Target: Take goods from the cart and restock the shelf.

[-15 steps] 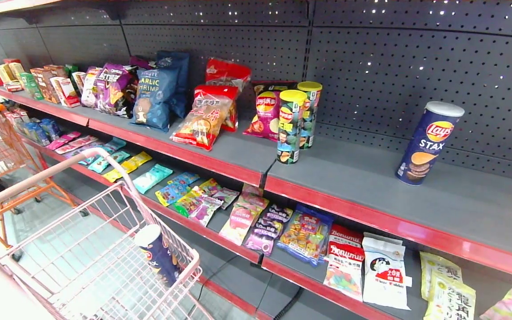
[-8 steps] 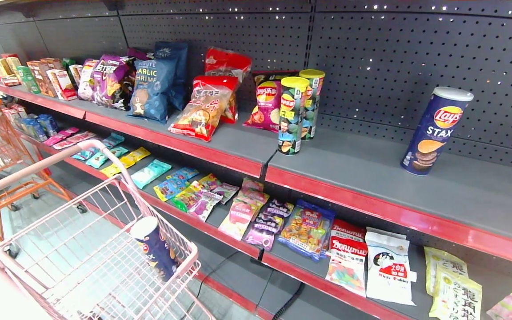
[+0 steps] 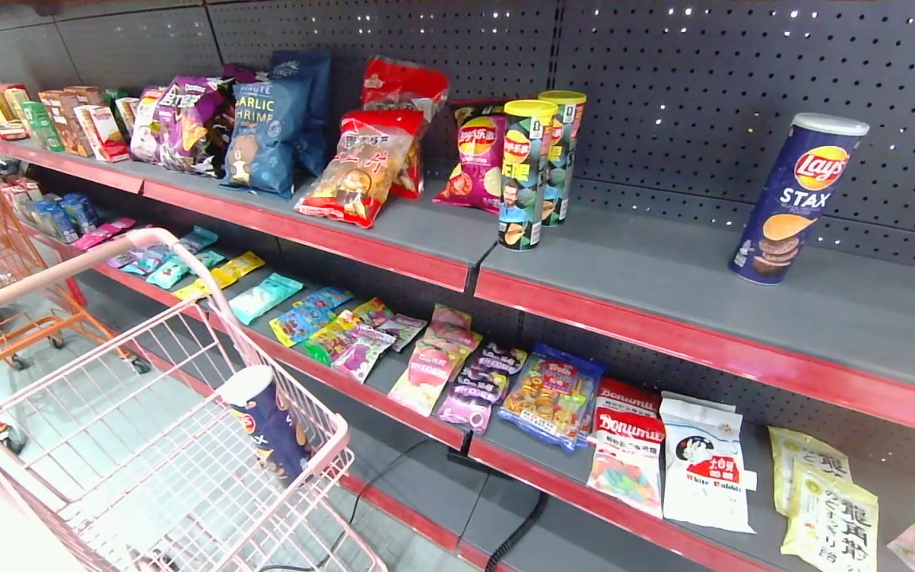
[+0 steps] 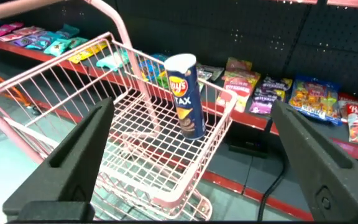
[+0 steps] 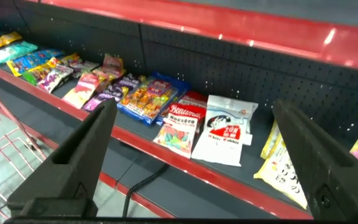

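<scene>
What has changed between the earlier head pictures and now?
Only the head camera shifted: the whole picture slid upward. No goods moved; nothing was taken hold of or let go. The blue can stays in the pink cart, the other blue can upright on the shelf.

Open shelf beside blue can

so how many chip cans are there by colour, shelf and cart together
blue: 2, the shelf can and the cart can
yellow-lidded: 2, the front can and the back can
total: 4
</scene>
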`<state>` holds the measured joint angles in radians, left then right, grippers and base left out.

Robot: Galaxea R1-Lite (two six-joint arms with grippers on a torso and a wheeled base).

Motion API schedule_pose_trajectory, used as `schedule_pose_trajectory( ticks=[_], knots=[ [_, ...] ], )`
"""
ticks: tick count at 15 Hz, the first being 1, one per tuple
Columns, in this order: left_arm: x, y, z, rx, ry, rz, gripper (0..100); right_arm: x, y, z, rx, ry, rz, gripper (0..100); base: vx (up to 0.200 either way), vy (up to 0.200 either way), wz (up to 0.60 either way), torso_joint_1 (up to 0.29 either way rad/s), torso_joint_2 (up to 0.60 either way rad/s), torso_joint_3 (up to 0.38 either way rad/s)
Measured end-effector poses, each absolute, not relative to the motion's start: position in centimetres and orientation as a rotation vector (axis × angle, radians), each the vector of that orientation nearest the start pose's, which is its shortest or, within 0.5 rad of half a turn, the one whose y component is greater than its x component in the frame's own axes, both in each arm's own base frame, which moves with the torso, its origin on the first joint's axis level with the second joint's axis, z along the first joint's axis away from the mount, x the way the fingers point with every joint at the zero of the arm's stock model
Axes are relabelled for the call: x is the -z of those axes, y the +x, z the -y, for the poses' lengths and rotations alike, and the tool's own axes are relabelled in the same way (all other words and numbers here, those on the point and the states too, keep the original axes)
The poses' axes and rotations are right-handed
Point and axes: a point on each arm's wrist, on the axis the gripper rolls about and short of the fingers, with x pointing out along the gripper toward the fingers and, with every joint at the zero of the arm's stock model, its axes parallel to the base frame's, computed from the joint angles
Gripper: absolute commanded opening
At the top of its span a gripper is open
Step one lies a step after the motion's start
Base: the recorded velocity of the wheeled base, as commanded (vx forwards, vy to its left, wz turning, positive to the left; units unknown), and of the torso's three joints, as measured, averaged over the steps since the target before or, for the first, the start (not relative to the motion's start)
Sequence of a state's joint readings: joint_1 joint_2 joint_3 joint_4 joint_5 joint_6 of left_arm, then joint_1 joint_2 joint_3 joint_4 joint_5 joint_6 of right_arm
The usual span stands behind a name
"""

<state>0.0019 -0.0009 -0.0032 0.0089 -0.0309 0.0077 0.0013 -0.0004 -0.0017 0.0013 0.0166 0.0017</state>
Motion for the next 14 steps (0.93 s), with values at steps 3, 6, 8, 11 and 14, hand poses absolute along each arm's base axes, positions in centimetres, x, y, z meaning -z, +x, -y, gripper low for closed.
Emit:
schedule_pose_trajectory(
  ticks=[3,6,8,11,14],
  knots=[
    [-7.5,-2.3,0.1,0.028,0.008,-0.005,100,-7.6,-2.3,0.0,-0.018,0.002,0.0,100,0.0,0.0,0.0,-0.207,0.54,0.339],
    [-7.5,-2.3,0.1,0.03,0.008,-0.007,100,-7.6,-2.3,0.0,-0.018,0.002,0.0,100,0.0,0.0,0.0,-0.17,0.49,0.318],
    [-7.6,-2.3,0.1,0.039,0.008,-0.003,100,-7.6,-2.3,0.0,-0.018,0.001,0.0,100,0.0,0.0,0.0,-0.061,0.18,0.127],
    [-9.1,-2.6,0.1,0.021,-0.005,0.039,100,-7.6,-2.3,0.0,-0.017,0.0,0.0,100,0.0,0.0,0.0,-0.007,0.03,0.017],
    [-14.4,-1.9,-0.1,-0.07,-0.083,0.055,100,-7.6,-2.3,0.0,-0.017,0.0,0.001,100,0.0,0.0,0.0,0.0,0.0,0.0]
  ],
)
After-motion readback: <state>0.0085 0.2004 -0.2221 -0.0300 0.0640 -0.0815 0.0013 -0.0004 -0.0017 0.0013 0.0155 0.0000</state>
